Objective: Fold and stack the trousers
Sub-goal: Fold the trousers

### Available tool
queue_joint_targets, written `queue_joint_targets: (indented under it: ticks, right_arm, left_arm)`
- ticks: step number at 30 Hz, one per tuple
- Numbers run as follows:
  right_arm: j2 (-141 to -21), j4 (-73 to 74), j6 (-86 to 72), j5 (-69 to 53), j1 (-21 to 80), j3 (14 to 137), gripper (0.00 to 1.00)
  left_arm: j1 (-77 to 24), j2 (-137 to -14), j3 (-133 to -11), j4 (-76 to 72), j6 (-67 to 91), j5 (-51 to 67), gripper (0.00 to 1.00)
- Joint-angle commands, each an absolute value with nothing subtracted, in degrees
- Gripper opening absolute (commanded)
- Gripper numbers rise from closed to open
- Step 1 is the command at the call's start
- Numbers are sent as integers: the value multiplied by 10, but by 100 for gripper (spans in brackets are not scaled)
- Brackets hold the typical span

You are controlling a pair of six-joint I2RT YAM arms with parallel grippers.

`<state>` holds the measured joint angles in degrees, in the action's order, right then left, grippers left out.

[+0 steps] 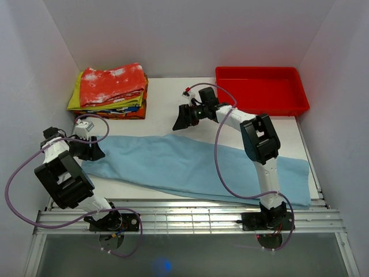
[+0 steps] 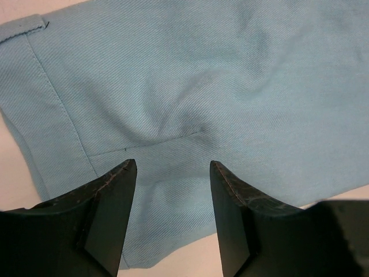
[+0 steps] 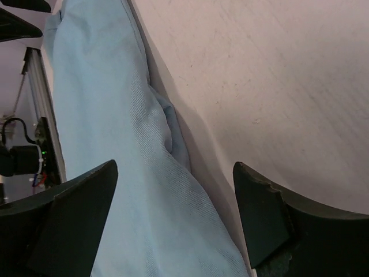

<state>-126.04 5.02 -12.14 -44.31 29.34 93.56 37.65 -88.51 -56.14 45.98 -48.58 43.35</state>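
Note:
The light sky-blue trousers (image 1: 184, 164) lie flat and long across the white table, from the left side to the right front. My left gripper (image 1: 95, 151) is open, low over their left end. In the left wrist view its jaws (image 2: 173, 164) stand apart over the blue fabric (image 2: 202, 75), near a seam and the cloth's edge, and hold nothing. My right gripper (image 1: 183, 119) is open above the trousers' far edge near the middle. In the right wrist view its jaws (image 3: 176, 170) straddle that folded edge (image 3: 109, 115) and the bare table, gripping nothing.
A stack of folded clothes (image 1: 112, 92), with a red-and-white garment on top, sits at the back left. A red tray (image 1: 262, 105) stands at the back right. White walls close in the table. A metal rail (image 1: 190, 216) runs along the front edge.

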Motion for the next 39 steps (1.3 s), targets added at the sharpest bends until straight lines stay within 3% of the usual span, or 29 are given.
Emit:
queue_joint_targets:
  ticks: [1,9,20,23,25,27,29,32,39]
  right_arm:
    - [-1273,-25,-222,-498,302,941,86]
    - [-1303,-159,-358,-571,319,875,65]
    - [-1324,-264,-475,-596,342,840,63]
    - [-1324,-289,-491,-585,340,836,56]
    - [-1320,-288,-486,-560,331,849,64]
    - [-1319,-292,-479,-528,323,857,91]
    - [-1333,-308,-482,-535,320,876,93]
    - [-1358,-430,-574,-560,323,865,85]
    - [-1376,-462,-655,-579,330,820,64]
  left_arm:
    - [376,-864,-555,425,-461,437,64]
    - [376,-883,-549,405,-445,403,64]
    - [376,-894,-534,391,-439,376,63]
    - [376,-902,-524,381,-438,358,60]
    - [376,-907,-516,378,-437,347,58]
    - [376,-910,-512,380,-439,335,54]
    - [376,-914,-506,380,-439,330,50]
    - [377,-923,-508,380,-431,326,48]
    - [377,-933,-521,384,-422,323,47]
